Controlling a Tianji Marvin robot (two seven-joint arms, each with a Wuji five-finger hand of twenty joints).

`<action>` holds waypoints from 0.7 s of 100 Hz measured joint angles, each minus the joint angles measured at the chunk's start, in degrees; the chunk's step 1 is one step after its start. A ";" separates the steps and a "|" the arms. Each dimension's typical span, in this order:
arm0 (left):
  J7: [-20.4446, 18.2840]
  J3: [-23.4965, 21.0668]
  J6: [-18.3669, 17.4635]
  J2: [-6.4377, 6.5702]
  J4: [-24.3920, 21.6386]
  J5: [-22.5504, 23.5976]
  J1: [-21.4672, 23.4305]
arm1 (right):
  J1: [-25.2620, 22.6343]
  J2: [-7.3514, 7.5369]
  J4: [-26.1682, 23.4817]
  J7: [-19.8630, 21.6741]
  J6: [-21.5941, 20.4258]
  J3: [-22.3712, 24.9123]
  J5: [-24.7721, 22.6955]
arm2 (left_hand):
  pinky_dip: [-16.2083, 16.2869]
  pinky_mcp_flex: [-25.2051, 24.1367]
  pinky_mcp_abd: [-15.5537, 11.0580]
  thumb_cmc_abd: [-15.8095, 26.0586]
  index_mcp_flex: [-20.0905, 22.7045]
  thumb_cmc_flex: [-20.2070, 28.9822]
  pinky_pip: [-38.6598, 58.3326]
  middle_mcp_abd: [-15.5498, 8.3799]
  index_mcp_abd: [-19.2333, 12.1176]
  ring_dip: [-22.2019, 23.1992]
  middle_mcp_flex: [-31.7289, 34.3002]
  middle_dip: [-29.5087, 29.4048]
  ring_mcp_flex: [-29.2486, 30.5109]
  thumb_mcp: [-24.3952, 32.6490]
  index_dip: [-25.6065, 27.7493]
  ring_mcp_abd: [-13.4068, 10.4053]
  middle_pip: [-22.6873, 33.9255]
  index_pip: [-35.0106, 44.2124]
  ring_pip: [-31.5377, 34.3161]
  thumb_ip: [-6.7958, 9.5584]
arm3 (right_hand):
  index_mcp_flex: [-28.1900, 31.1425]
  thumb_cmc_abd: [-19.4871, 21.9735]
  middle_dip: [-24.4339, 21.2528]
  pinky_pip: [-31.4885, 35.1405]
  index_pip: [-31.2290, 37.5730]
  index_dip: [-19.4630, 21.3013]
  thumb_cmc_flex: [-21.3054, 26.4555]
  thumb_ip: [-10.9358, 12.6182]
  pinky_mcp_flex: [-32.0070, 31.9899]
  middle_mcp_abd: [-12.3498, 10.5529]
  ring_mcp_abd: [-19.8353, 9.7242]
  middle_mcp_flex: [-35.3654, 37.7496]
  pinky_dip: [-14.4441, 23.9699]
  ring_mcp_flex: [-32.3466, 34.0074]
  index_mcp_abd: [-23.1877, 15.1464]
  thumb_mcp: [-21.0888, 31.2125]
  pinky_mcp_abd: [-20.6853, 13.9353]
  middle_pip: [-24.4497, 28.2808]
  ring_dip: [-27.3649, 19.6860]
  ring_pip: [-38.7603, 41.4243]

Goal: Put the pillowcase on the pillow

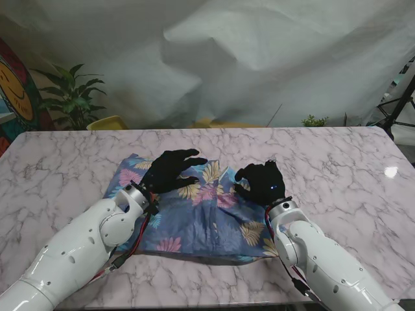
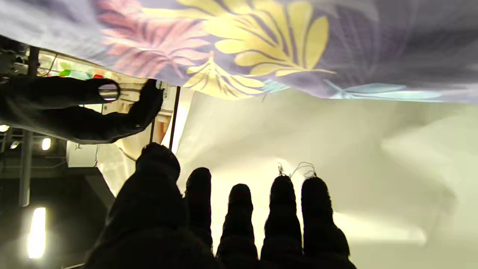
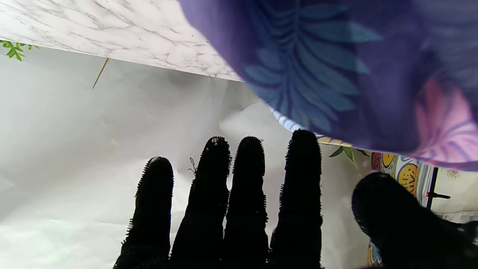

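Observation:
A blue pillowcase [image 1: 194, 217] with pink and yellow leaf print lies bulging in the middle of the marble table [image 1: 337, 168]; I cannot make out the pillow apart from it. My left hand [image 1: 172, 170], in a black glove, hovers over its far middle with fingers spread and nothing in them. My right hand [image 1: 261, 181] hangs over the far right corner, open as well. In the left wrist view the printed fabric [image 2: 261, 41] lies past the straight fingers [image 2: 239, 216], and the right hand [image 2: 67, 108] shows beside it. In the right wrist view the fabric [image 3: 336, 67] reaches the tip of the index finger.
A white backdrop sheet [image 1: 246, 58] hangs behind the table. A potted plant [image 1: 71, 97] and a yellow object [image 1: 107, 122] stand at the far left, beside a colourful smiley board [image 1: 16, 91]. A black tripod [image 1: 399, 107] stands at the far right.

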 measured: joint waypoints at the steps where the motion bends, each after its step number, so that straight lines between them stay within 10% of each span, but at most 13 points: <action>1: -0.09 0.11 0.19 0.01 0.08 0.00 -0.14 | 0.09 0.00 0.11 -0.06 -0.01 -0.18 0.07 | -0.08 -0.20 0.00 0.32 -0.19 0.01 -0.60 0.07 0.05 -0.11 -0.04 -0.16 -0.50 -0.01 0.00 -0.04 -0.20 0.02 -0.07 0.00 | 0.00 0.00 0.00 0.00 0.00 0.00 0.00 0.00 0.00 0.00 0.00 0.00 0.00 0.00 0.00 0.00 0.00 0.00 0.00 0.00; 29: -11.67 7.53 4.49 0.97 6.44 -2.51 -7.81 | 5.61 -0.92 6.97 -2.61 -3.10 -8.32 3.90 | -8.77 -3.94 -0.12 2.36 -6.11 1.10 -10.85 1.97 4.25 -7.47 -4.37 -2.78 -6.83 -1.12 -0.02 1.82 -14.51 -4.67 -7.87 0.00 | 0.00 0.00 0.00 0.00 0.38 0.00 0.00 0.00 0.00 0.00 0.00 0.00 0.00 0.00 1.08 0.00 0.02 0.00 0.00 0.00; 70: -7.37 10.18 4.29 -1.25 13.43 -11.83 -9.48 | 8.09 -2.06 9.88 -4.68 -11.73 -11.61 5.99 | -10.26 -4.38 -0.08 4.56 -8.82 1.16 -14.15 3.29 6.12 -7.50 -5.69 -0.63 -8.33 -1.22 -0.06 1.84 -16.70 -6.87 -10.57 0.00 | 0.00 0.00 0.00 0.00 0.52 0.00 0.00 0.00 0.21 0.00 -0.01 0.00 0.00 0.01 1.66 0.01 0.04 0.00 0.00 0.00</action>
